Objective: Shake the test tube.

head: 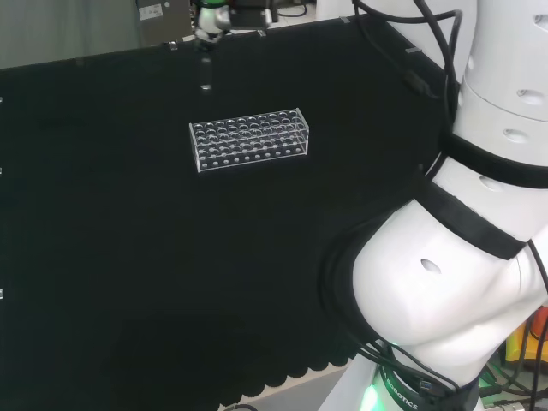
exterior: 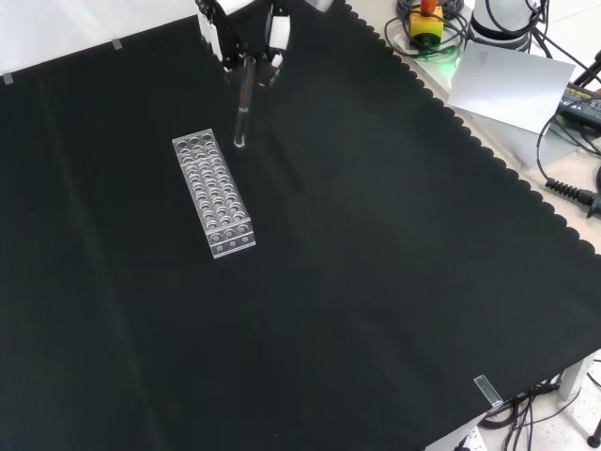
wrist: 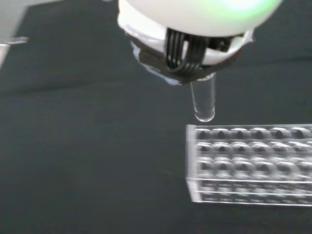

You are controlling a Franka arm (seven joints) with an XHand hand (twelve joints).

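Gripping the test tube (exterior: 242, 108) by its upper end, the hand (exterior: 240, 38) is holding it upright with fingers curled around it, above the black tabletop (exterior: 376, 282). In the front view the tube's rounded tip is hanging just beside the far end of the clear rack (exterior: 213, 194), which is standing on the cloth.

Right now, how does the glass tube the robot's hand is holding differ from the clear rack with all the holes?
The test tube hangs upright in the hand, off the cloth; the rack lies flat on it. The test tube is one slim cylinder with a rounded bottom; the rack is a long block with rows of holes. Both are clear and see-through.
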